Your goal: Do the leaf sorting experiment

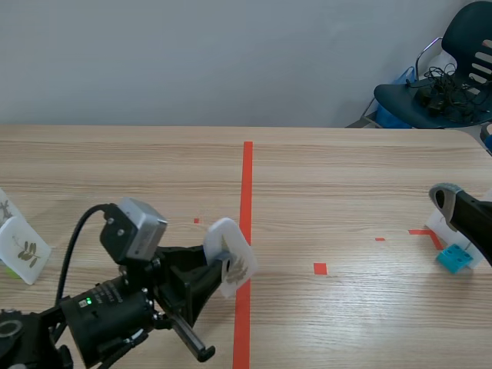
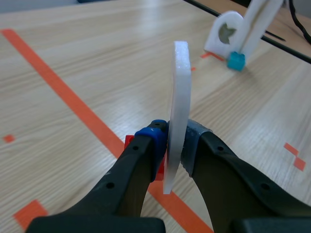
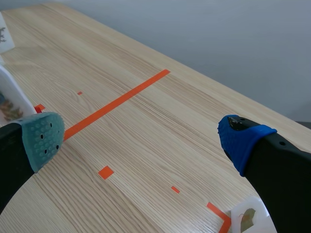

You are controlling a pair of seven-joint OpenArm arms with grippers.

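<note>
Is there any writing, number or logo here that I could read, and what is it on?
None can be read. The white card in the left gripper and the card at the table's left carry only leaf pictures, no words.

You're viewing the table (image 1: 346,177) from between the arms. Your wrist cameras are peering close, all sharing the tape line (image 1: 247,184) and white card (image 1: 234,242)
</note>
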